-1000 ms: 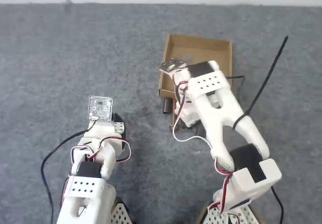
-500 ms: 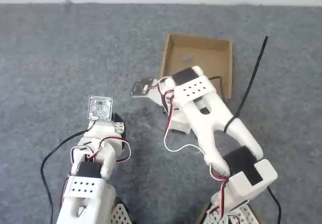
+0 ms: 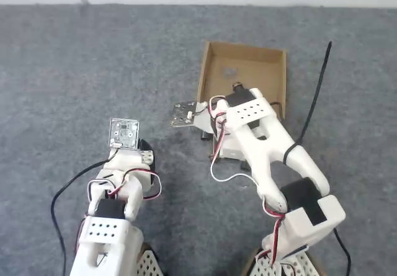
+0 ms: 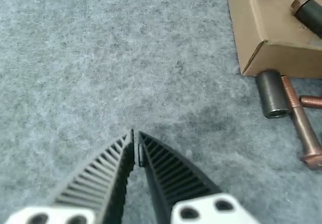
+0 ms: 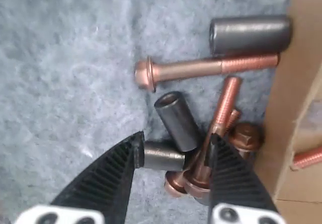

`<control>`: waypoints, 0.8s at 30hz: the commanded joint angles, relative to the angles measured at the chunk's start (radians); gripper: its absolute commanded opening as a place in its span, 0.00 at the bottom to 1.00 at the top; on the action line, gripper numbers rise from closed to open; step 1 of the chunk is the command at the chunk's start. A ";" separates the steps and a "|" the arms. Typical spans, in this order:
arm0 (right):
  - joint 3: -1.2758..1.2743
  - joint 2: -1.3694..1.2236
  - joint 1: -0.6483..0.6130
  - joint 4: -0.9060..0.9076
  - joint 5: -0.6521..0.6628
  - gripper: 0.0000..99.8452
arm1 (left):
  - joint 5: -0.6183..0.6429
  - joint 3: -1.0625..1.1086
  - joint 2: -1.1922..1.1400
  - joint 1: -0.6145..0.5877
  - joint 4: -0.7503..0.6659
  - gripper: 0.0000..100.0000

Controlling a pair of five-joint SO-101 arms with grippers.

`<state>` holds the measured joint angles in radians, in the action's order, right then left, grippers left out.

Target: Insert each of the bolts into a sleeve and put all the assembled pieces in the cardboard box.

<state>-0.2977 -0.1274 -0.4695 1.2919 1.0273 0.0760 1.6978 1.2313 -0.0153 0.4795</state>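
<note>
Field notes, taking the brown open-topped cardboard box (image 3: 244, 48) as my reference. It sits on the grey felt-like table cover (image 3: 93, 59).

Right gripper (image 5: 176, 141): pincer apart, nothing clamped. It hangs low over the loose parts piled just outside the box's near corner. In the high view the white right arm (image 3: 254, 118) overhangs the box's near edge.

- Between the fingers lies a dark grey metal sleeve (image 5: 176, 121), tilted.
- A second dark sleeve (image 5: 163, 155) touches the inner face of one black ribbed finger (image 5: 115, 168).
- A long copper-coloured bolt (image 5: 221, 108) runs slantwise from the pile toward the box wall.
- More copper bolt heads (image 5: 246, 136) are bunched near the other finger. I cannot count them.

Farther along the same wall:

- A third dark sleeve (image 5: 250, 34) lies with one end against the cardboard.
- A copper flanged bolt (image 5: 201, 69) lies just beside it and parallel, threaded end toward the box.

Inside the box:

- The left wrist view shows an assembled piece (image 4: 307, 10), a dark sleeve with a copper bolt head sticking out, close to the wall.
- The right wrist view shows a threaded copper end (image 5: 307, 156) in there too.

Left gripper (image 4: 136, 136): pincer together, tips meeting, holding nothing. It is over bare cover, well apart from the box. The white left arm (image 3: 118, 177) stands off to the box's side.
</note>
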 commanded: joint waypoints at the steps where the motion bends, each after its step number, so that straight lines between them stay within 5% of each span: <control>1: -0.018 0.056 0.018 -0.025 0.049 0.18 | -0.009 -0.013 0.028 -0.005 0.003 0.01; 19: -0.255 0.024 0.018 -0.401 -0.015 0.18 | -0.009 -0.013 0.028 -0.003 0.003 0.01; 24: -0.252 0.025 0.015 -0.401 -0.020 0.08 | -0.009 -0.013 0.028 -0.003 0.003 0.01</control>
<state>-0.5554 -0.1227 -0.4680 0.9175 1.0180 0.0760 1.6978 1.2313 -0.0153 0.4795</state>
